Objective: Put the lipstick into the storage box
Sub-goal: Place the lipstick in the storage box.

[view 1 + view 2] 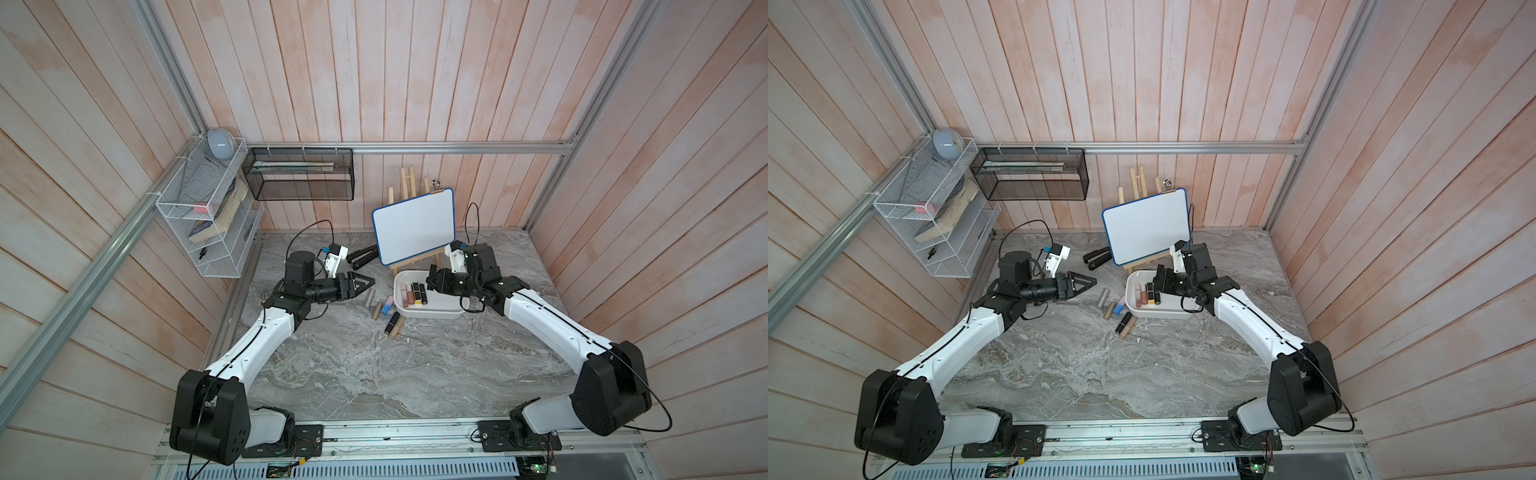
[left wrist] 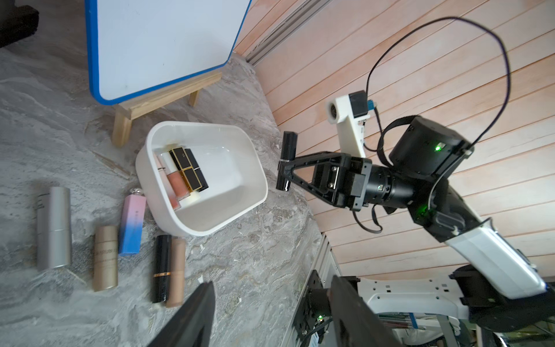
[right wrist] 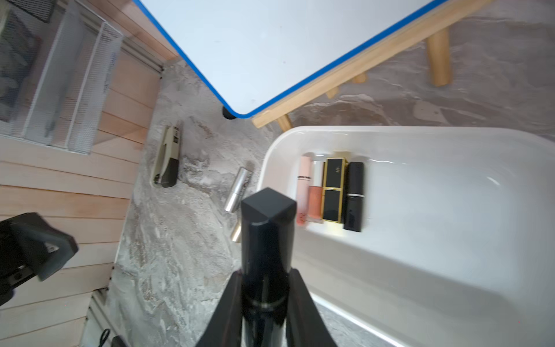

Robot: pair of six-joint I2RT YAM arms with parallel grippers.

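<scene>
A black lipstick (image 3: 267,255) is clamped in the right gripper (image 2: 283,171) and held above the storage box (image 2: 210,223), apparently so that it can be lowered beside the four lipsticks (image 3: 330,192) lined up inside. The left gripper (image 1: 371,281) is held off from the box, its fingers spread and empty, beyond the five loose lipsticks (image 2: 132,225) lying outside the box wall, which probably are to be collected afterwards.
</scene>
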